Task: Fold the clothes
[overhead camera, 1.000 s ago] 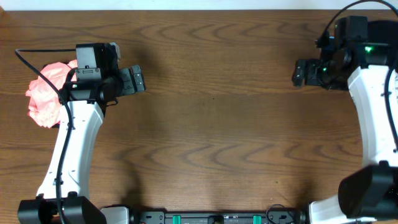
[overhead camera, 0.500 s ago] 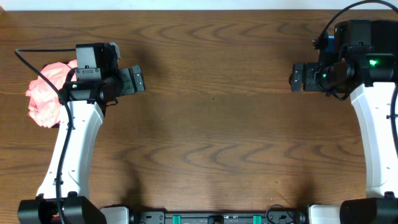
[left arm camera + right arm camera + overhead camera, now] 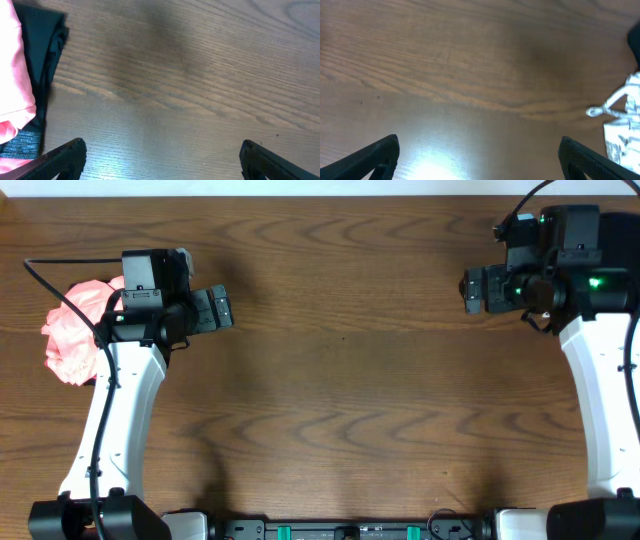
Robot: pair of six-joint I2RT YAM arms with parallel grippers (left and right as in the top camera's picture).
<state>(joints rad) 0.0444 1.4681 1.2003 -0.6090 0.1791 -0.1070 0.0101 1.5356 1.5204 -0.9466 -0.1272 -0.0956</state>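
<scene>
A crumpled salmon-pink garment (image 3: 75, 330) lies at the table's far left, partly under my left arm. It also shows at the left edge of the left wrist view (image 3: 12, 85), on top of a black garment (image 3: 42, 47) with a grey band (image 3: 20, 145). A white garment with grey print (image 3: 622, 130) shows at the right edge of the right wrist view. My left gripper (image 3: 218, 308) is open and empty over bare wood, right of the pink garment. My right gripper (image 3: 472, 288) is open and empty at the far right.
The brown wooden table (image 3: 340, 370) fills the view. A black cable (image 3: 50, 280) loops over the pink garment. The arm bases sit at the front edge (image 3: 340, 530).
My right gripper has moved slightly left and toward the table's far edge. The left arm and the pink garment have not moved.
</scene>
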